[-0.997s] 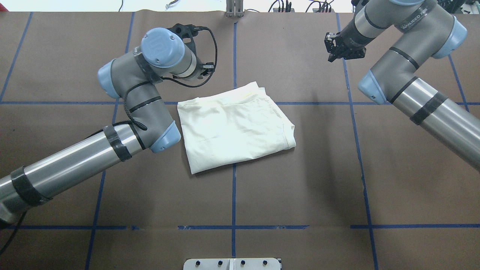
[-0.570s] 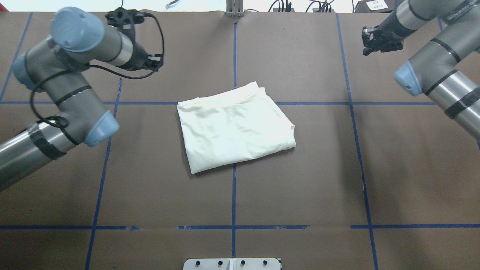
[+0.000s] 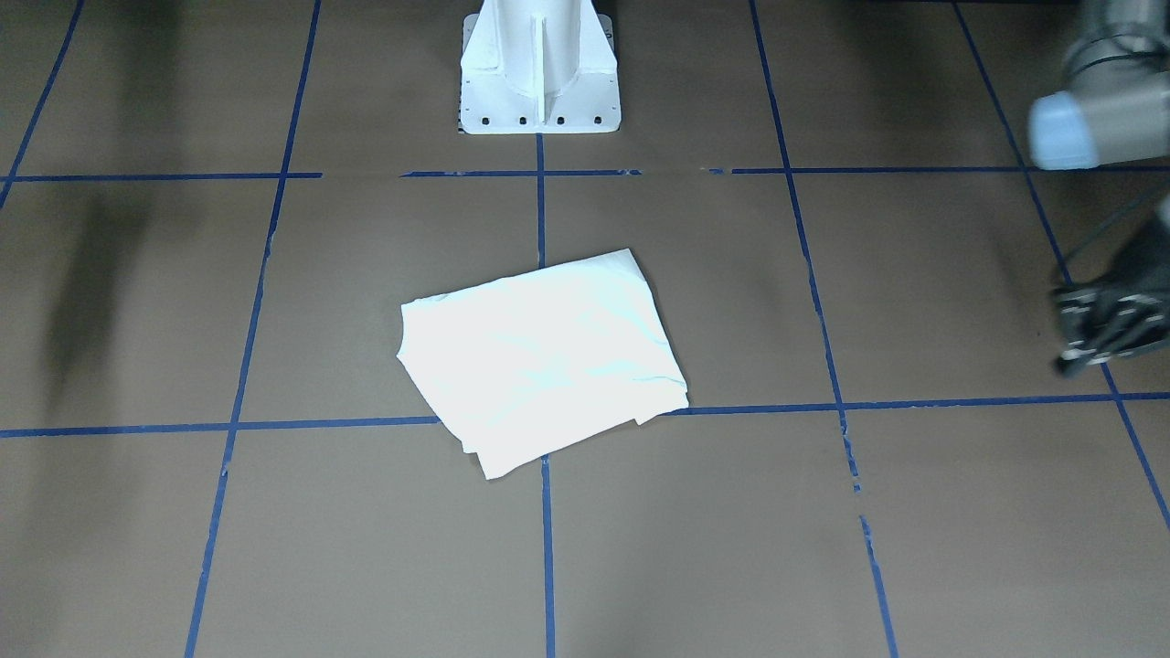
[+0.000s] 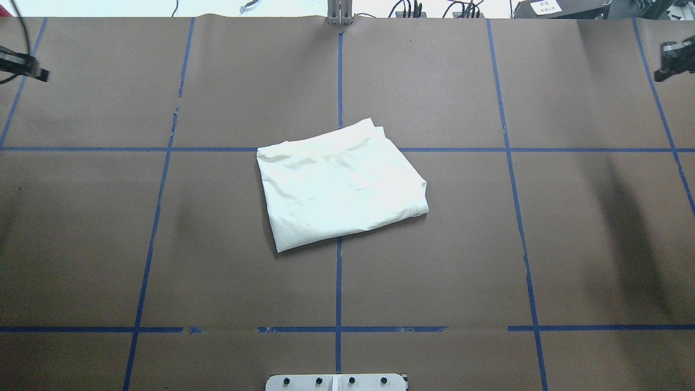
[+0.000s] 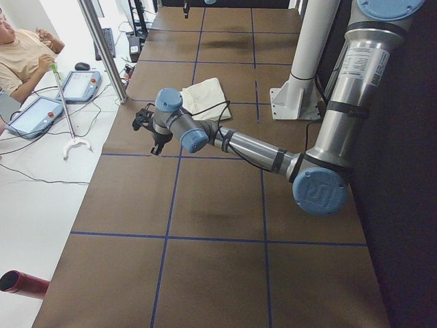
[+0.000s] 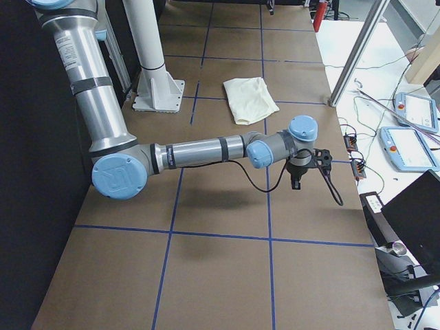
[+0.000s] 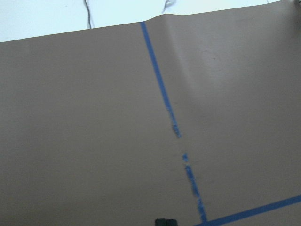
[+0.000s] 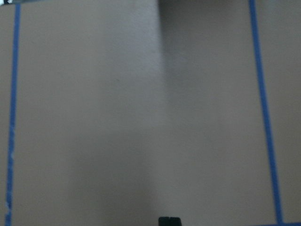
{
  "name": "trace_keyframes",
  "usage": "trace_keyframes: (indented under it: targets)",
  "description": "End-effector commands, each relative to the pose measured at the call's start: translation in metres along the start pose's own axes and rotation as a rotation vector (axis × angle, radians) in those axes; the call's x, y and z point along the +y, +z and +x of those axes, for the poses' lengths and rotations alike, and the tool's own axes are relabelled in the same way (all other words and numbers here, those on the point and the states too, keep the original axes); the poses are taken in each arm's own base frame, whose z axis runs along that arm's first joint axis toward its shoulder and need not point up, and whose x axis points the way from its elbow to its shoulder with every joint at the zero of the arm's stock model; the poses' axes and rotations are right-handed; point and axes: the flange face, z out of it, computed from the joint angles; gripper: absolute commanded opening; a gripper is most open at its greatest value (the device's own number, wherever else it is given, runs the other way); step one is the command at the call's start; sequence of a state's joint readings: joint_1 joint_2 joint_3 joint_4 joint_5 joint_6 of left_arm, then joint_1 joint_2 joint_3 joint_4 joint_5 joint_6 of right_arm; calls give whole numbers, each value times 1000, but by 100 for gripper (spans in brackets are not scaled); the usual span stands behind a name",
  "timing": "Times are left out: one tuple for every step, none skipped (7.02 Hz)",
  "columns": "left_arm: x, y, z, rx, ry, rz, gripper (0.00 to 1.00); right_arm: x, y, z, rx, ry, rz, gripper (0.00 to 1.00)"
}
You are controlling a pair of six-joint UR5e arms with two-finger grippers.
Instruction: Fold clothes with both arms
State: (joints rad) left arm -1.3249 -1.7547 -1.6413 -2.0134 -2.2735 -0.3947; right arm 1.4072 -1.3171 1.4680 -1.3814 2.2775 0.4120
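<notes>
The clothes, one cream-white shirt (image 4: pixel 342 184), lie folded into a rough rectangle at the table's middle, plain side up, with no print showing. The same shirt (image 3: pixel 539 361) lies untouched in the front view. My left gripper (image 4: pixel 40 73) hangs at the far left edge, well away from the cloth; the front view shows that gripper (image 3: pixel 1101 334) at its right edge. My right gripper (image 4: pixel 659 75) sits at the far right edge. Each wrist view shows only joined black fingertips (image 7: pixel 165 221) (image 8: pixel 169 221) over bare brown paper, so both are shut on nothing.
Brown paper with a blue tape grid (image 4: pixel 339 288) covers the table. The white pedestal base (image 3: pixel 539 73) stands at the robot's side. A person with tablets (image 5: pixel 41 113) sits past the table's far edge in the left view; cables and devices (image 6: pixel 405 124) lie there too.
Both arms have swung outward from near the shirt to the table's left and right edges. The shirt has not moved.
</notes>
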Motion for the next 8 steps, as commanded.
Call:
trace_keyframes:
  targets:
    - [56, -26, -100, -21, -127, -97, 14, 45, -22, 70, 40, -17, -60, 0]
    - [73, -40, -120, -14, -98, -93, 48, 64, -29, 70, 41, -13, -63, 33]
    - [96, -68, -164, -53, -40, -62, 99, 98, -43, 71, 42, -20, -45, 99]
    - [126, -72, -173, -59, -55, -74, 100, 121, -48, 79, 41, -9, -46, 100]
    - [174, -63, -189, -102, -103, -120, 100, 128, -46, 83, 43, -4, -52, 100]
    - [177, -60, -202, -210, -98, -133, 100, 129, -43, 87, 47, 0, -59, 100]
    - [186, -58, -207, -209, -94, -142, 100, 130, -42, 87, 49, -6, -60, 100]
    - [200, -54, -210, -211, -119, -158, 100, 130, -39, 86, 55, -11, -67, 100]
